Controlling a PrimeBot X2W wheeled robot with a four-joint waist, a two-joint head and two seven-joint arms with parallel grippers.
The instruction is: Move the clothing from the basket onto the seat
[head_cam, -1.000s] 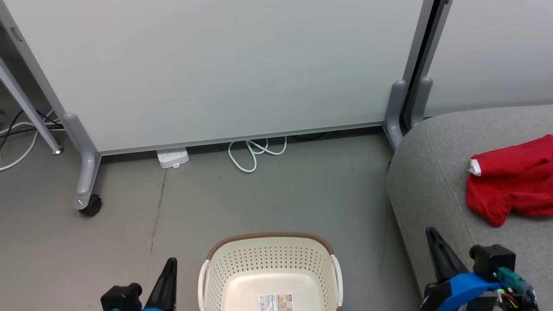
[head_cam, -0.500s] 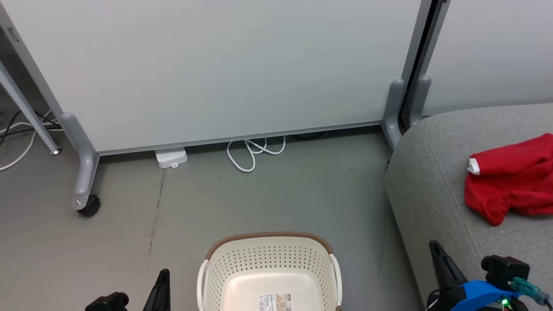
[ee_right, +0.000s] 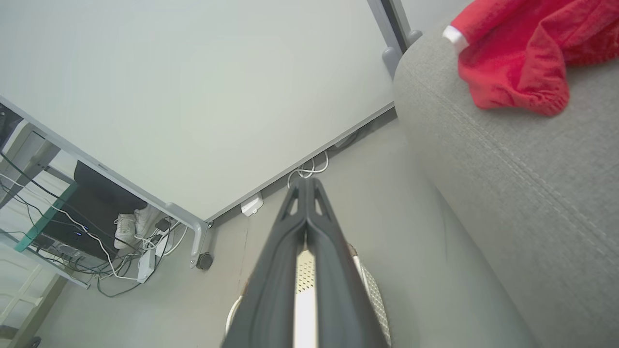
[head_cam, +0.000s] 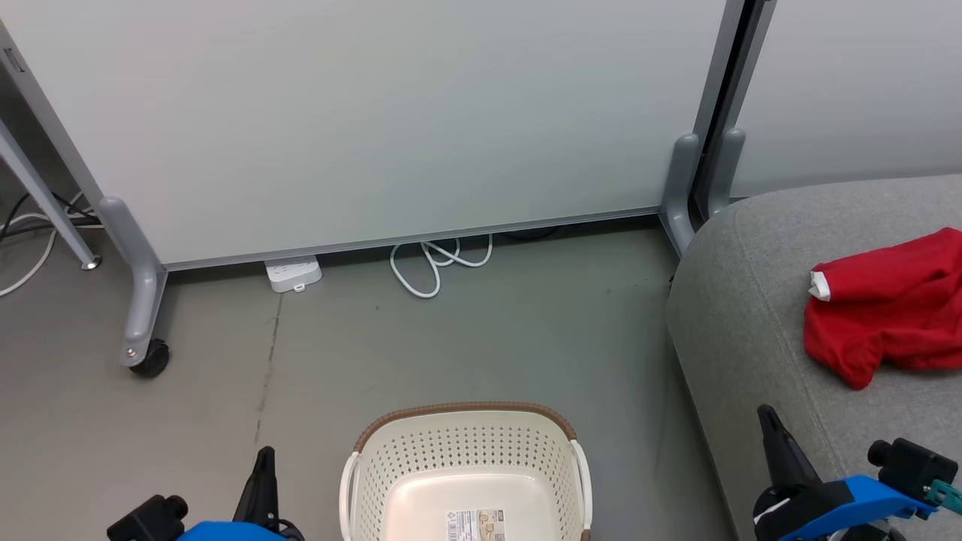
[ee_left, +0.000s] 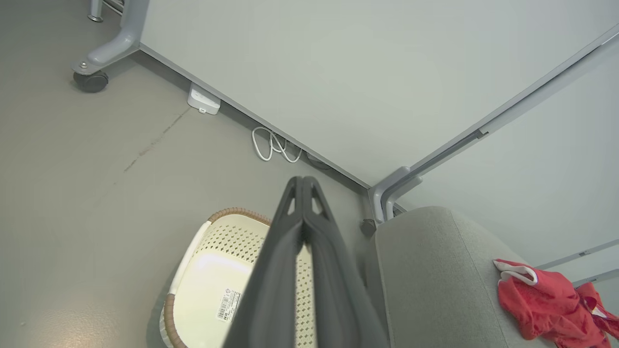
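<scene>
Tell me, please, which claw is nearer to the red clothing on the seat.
Right. The right claw hangs by the seat at its front edge, just short of the red clothing; the left claw is beyond the basket, on the side away from the seat.

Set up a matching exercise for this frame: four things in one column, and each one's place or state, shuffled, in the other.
Things:
1. clothing
2. basket
3. left gripper
4. white cable

Place or state:
A. shut, holding nothing
B. looped at the foot of the panel
C. lying on the seat
D. upright on the floor

Pairs: 1-C, 2-D, 3-A, 4-B.
</scene>
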